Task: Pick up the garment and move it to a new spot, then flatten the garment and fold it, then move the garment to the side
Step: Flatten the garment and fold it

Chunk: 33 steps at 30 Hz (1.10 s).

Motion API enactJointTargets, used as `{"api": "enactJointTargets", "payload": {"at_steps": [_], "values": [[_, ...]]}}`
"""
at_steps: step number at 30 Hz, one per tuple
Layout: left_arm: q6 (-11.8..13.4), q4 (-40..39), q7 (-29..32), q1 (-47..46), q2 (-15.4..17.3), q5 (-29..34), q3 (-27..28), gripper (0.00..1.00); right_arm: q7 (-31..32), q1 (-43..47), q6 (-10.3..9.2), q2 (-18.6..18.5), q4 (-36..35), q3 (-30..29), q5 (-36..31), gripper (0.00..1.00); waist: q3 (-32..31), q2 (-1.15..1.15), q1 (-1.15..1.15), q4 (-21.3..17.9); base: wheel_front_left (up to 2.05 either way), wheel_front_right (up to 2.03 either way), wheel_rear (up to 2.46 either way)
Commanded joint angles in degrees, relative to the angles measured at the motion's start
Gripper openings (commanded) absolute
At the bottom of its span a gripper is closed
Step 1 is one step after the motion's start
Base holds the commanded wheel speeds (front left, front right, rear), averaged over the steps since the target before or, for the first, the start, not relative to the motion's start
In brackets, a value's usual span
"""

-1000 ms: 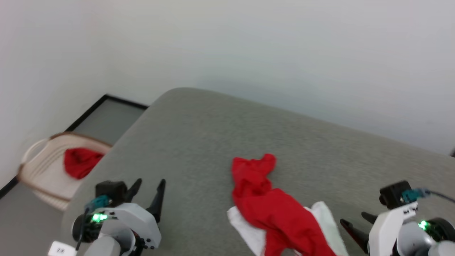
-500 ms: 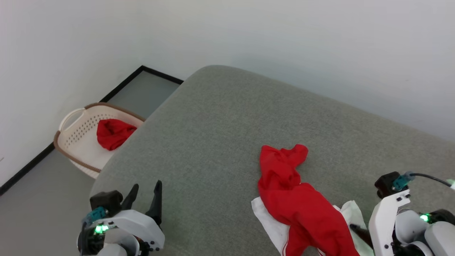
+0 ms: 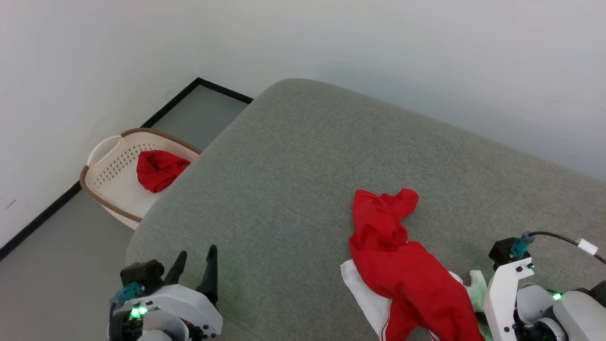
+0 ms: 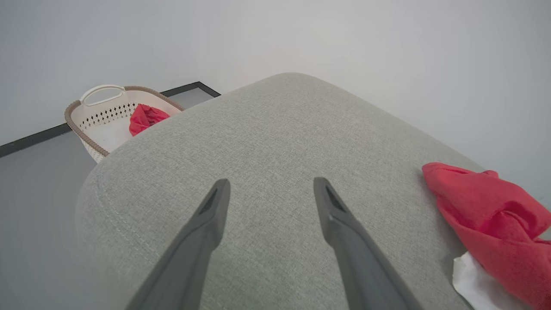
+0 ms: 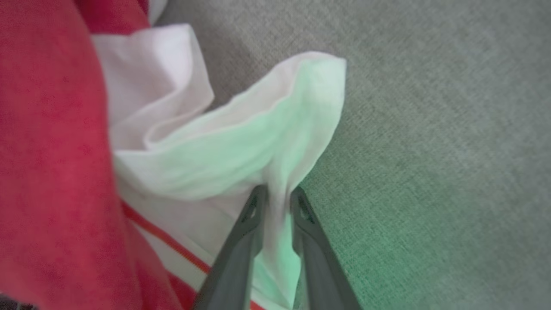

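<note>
The garment point(image 3: 402, 265) lies crumpled on the grey cushioned surface point(image 3: 293, 161), a red body with white sleeves poking out at its near end. It also reaches the right edge of the left wrist view point(image 4: 486, 206). In the right wrist view my right gripper point(image 5: 277, 191) is shut on a fold of the garment's white sleeve point(image 5: 241, 142), the red body point(image 5: 51, 150) just left of it. In the head view the right wrist point(image 3: 509, 289) hangs over that sleeve point(image 3: 477, 283). My left gripper point(image 3: 194, 260) is open over bare cushion, well left of the garment, fingers point(image 4: 215, 206) spread with nothing between them.
A cream laundry basket point(image 3: 102, 163) with a red cloth point(image 3: 158, 169) in it stands on the floor off the cushion's far-left corner, also seen in the left wrist view point(image 4: 82, 122). White walls close behind. The cushion's rounded edge drops off on the left.
The head camera has shifted, sliding the whole scene. My right gripper's fingers, open beside the white sleeve a second ago, have moved in and closed on it. The left gripper stays open.
</note>
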Motion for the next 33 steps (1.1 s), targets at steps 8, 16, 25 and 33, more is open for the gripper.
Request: {"api": "enactJointTargets", "payload": {"at_steps": [8,16,25,33], "values": [[-0.79,0.93,-0.28,-0.33,-0.42,-0.8,0.26,1.0,-4.75,-3.18,-0.03,-1.12,3.35,-0.22,1.47,0.0,-1.06,0.0,0.0,-0.7,0.0,0.0,0.0],[-1.46,2.35,1.21,-0.45,-0.54,-0.92,-1.06,1.0,-10.28,-2.17,-0.03,-5.46,4.66,-5.64,1.93,0.0,-3.51,0.0,0.0,-2.42,0.0,0.0,0.0],[-2.21,3.26,2.42,-0.69,-0.65,-0.35,-3.11,1.0,-14.42,3.76,-0.03,-8.98,7.61,-15.95,-0.22,0.0,-5.28,0.0,0.0,-5.66,0.0,0.0,0.0],[-2.25,3.51,2.69,-1.0,-0.76,-0.83,-3.54,1.0,-14.9,9.28,-0.03,-9.21,9.15,-25.1,-5.0,0.0,-4.98,0.0,0.0,-9.49,0.0,0.0,0.0]]}}
